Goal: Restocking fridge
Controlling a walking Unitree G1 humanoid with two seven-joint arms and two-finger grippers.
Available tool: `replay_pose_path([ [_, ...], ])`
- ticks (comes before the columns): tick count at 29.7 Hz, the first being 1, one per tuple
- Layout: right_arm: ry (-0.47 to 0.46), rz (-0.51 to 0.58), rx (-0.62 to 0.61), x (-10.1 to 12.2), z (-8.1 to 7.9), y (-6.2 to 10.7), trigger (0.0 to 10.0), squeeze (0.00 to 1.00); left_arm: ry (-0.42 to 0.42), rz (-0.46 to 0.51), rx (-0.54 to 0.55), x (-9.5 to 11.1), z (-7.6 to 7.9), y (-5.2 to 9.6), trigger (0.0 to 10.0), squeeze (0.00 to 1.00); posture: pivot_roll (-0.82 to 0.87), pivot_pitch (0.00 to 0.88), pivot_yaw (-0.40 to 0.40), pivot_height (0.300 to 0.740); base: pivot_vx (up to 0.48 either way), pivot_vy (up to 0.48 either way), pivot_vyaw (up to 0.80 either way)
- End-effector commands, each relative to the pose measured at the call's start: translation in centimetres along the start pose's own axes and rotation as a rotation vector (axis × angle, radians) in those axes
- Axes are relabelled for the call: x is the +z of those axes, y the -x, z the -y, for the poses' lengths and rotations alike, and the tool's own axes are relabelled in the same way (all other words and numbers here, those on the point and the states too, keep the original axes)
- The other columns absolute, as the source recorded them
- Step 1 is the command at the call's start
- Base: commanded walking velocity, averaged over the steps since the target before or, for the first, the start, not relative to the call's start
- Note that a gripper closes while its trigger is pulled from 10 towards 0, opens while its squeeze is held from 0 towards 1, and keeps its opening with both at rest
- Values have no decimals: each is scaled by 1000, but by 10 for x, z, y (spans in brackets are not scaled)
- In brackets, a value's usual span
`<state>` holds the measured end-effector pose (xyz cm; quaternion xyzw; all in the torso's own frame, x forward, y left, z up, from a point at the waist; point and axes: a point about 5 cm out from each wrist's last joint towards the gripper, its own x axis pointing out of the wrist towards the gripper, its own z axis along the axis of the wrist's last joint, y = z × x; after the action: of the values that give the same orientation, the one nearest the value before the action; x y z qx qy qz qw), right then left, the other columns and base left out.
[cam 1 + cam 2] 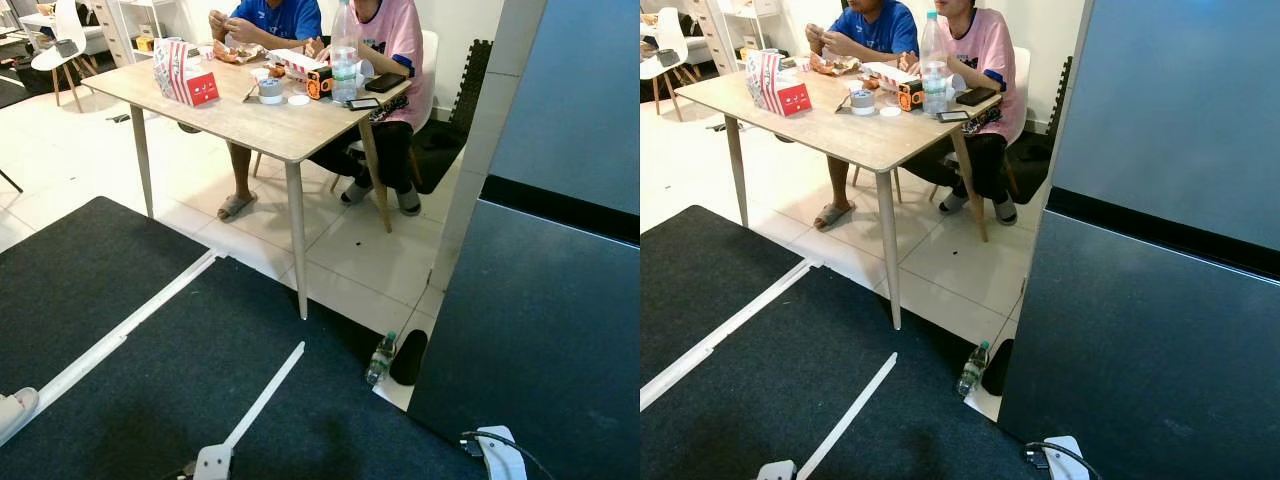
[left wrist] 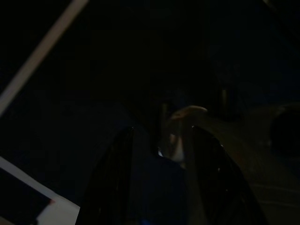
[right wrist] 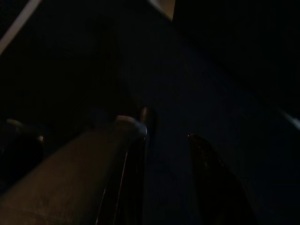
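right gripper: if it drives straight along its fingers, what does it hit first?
Probably the dark floor mat: the right gripper, fingers apart, points down at it. The view is very dark, so depth is unclear.

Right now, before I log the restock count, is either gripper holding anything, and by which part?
No: the left gripper and right gripper show in wrist views with fingers apart and no held thing.

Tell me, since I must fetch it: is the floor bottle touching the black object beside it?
Cannot tell. In the left eye view, the bottle and black object sit close together, with no plain gap or contact.
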<state>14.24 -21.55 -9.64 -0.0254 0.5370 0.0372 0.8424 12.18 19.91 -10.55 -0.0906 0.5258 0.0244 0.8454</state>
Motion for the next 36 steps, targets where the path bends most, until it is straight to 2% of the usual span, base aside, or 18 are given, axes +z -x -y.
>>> replay_pose_path([
  [1,44,65,12,14,-4,-2,10000,0,-29,22,21,8,-8,1,10000,0,-45,0,18,740,0,0,0],
  [2,51,105,-22,23,-2,-2,10000,0,-3,46,42,14,-11,1,10000,0,-42,0,12,740,0,0,0],
  [3,51,105,-22,23,-2,-2,10000,0,-3,46,42,14,-11,1,10000,0,-42,0,12,740,0,0,0],
  [4,14,160,-31,33,-2,-2,10000,0,24,63,52,18,-12,1,10000,0,-40,0,12,740,0,0,0],
  [5,19,175,-16,36,-4,-2,10000,0,18,68,47,20,-10,0,10000,0,-45,0,16,740,0,0,0],
  [7,80,162,-6,38,-7,-2,10000,0,3,77,45,21,-9,0,10000,0,-45,0,16,740,0,0,0],
  [9,62,153,8,36,-8,-3,10000,0,4,77,50,21,-8,0,10000,0,-45,0,15,740,0,0,0],
  [12,-66,155,72,34,-9,-2,10000,0,13,69,52,15,-3,-1,10000,0,-44,0,17,740,0,0,0],
  [20,-72,111,94,16,-7,-1,10000,0,-38,26,40,0,-1,1,10000,0,-48,0,16,740,0,0,0],
  [25,-68,83,68,9,2,1,10000,0,-45,42,53,4,-4,1,10000,0,-42,0,8,740,0,0,751],
  [30,-82,100,81,15,1,1,10000,0,-37,59,59,9,-3,0,10000,0,-42,0,8,740,0,0,791],
  [36,-61,110,96,22,1,1,10000,0,-12,73,35,14,10,-4,10000,0,-36,0,-17,740,0,0,786],
])
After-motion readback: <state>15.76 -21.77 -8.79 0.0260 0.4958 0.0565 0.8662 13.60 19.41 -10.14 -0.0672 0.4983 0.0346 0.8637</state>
